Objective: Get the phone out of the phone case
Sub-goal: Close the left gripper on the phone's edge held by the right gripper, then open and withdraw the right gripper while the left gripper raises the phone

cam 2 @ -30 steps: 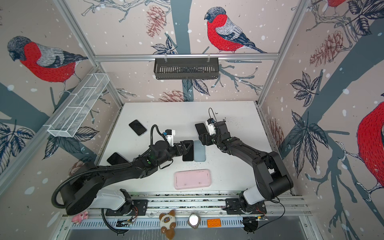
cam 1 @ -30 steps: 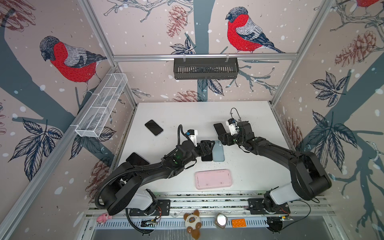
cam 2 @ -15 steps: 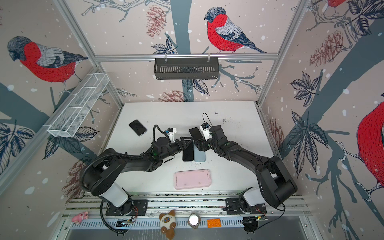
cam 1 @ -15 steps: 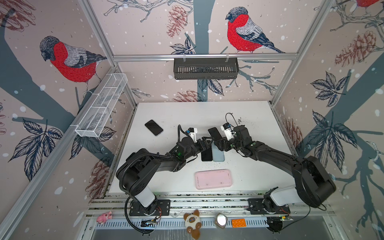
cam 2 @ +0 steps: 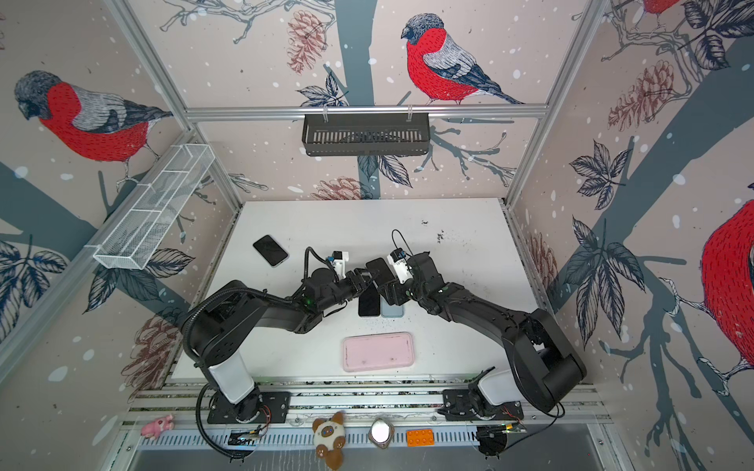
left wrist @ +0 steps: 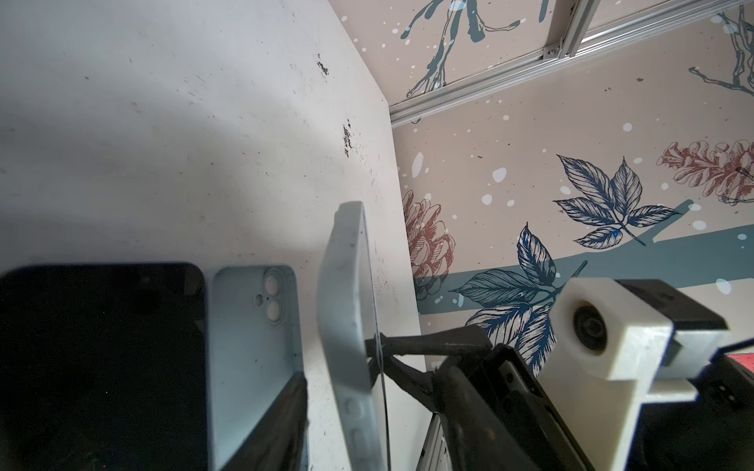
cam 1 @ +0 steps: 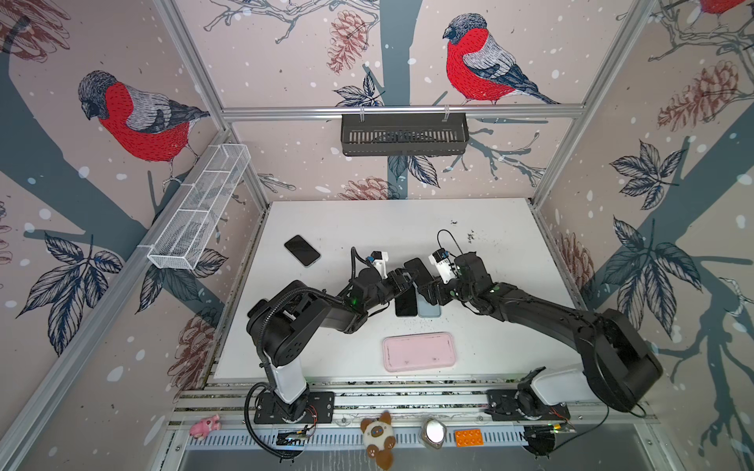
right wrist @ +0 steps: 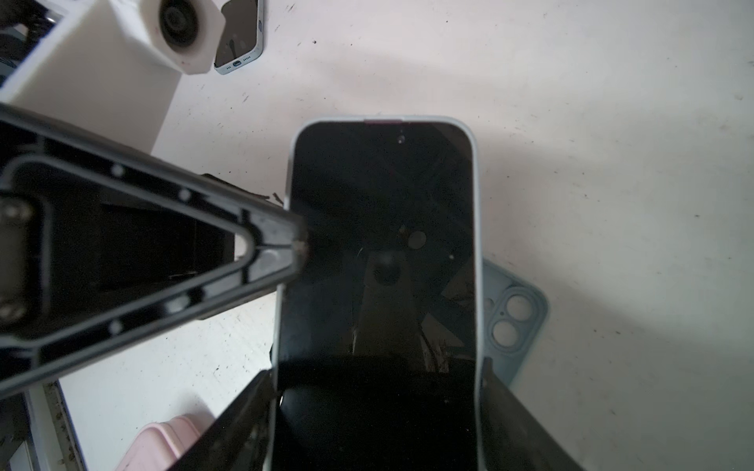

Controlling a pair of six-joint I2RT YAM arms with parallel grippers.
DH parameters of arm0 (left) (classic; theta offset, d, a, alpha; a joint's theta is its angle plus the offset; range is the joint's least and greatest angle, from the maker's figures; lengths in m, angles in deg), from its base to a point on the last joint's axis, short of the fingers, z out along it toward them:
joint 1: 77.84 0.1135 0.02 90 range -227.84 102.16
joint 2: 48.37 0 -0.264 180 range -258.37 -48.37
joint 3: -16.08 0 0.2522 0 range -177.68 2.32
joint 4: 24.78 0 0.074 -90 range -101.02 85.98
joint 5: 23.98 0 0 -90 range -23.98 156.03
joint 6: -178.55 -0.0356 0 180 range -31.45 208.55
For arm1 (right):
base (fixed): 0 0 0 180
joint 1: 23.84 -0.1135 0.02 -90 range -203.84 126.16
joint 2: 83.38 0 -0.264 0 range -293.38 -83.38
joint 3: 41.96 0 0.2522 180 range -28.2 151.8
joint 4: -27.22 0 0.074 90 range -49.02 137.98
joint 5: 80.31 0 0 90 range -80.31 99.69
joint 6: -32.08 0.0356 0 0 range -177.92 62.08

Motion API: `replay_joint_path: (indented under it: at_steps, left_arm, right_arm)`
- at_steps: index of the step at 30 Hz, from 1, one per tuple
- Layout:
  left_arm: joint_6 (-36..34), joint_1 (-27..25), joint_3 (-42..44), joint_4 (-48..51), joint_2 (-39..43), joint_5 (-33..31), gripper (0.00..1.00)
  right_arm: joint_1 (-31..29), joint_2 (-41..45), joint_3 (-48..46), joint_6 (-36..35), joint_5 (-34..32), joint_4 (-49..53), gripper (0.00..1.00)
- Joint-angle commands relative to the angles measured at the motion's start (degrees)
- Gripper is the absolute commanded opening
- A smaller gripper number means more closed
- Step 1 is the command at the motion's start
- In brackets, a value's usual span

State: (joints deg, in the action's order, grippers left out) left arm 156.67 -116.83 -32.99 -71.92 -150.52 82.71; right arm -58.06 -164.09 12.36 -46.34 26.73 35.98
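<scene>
My right gripper is shut on the sides of a pale blue phone case with the dark phone in it, and holds it above the table. In both top views the held phone hangs over mid-table. My left gripper straddles the case edge-on. One of its fingers stands a little off the screen. The other finger stands a small gap off the case's back, so the gripper is open.
A bare black phone and an empty pale blue case lie side by side under the grippers. A pink case lies nearer the front. Another phone lies at the back left. A black basket hangs on the back wall.
My right gripper brought the cased phone left, toward my left gripper. My left gripper's jaws narrowed around the phone's edge, and the left arm folded up at its elbow.
</scene>
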Motion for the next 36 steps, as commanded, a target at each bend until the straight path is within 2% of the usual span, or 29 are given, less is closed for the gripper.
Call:
replay_joint_path:
  at_steps: [1,8,18,19,20,21,22,26,29,36]
  left_arm:
    - [1.1,0.4,-0.5,-4.2,-0.7,0.8,0.45]
    - [0.6,0.8,-0.5,-2.7,-0.7,0.4,0.20]
    - [1.5,0.9,1.6,-4.1,0.8,0.6,0.01]
    - [1.8,0.8,2.1,-4.9,1.4,0.9,0.00]
    - [1.9,0.8,2.6,-5.4,2.6,1.0,0.00]
    - [1.6,0.7,3.0,-4.5,4.2,0.7,0.00]
    - [0.5,0.6,3.1,-2.9,6.4,0.0,0.00]
    - [-8.2,-1.7,1.0,14.3,18.3,-7.1,0.00]
    - [-13.2,-3.5,-2.0,25.8,25.8,-12.2,0.00]
    - [-18.4,-4.3,-7.2,42.3,37.9,-21.6,0.00]
  right_arm:
    - [-0.6,0.6,0.0,-0.9,0.1,-3.1,0.34]
    - [-1.6,1.0,-0.7,-0.9,-0.2,-3.0,0.33]
    - [-2.8,3.0,-2.0,0.5,-0.9,-3.7,0.35]
    - [-2.8,3.5,-2.3,0.8,-0.9,-3.9,0.38]
    - [-2.9,4.4,-2.8,1.2,-0.9,-4.2,0.47]
    - [-3.1,5.7,-3.4,1.4,-1.1,-4.4,0.62]
    - [-3.3,7.0,-3.9,1.9,-1.5,-4.5,0.71]
    - [-3.4,17.1,-7.1,5.0,-2.2,-6.2,0.92]
    - [-3.3,26.2,-9.0,8.0,-2.9,-6.2,0.99]
    - [-3.3,42.6,-12.5,17.6,-2.8,-6.0,1.00]
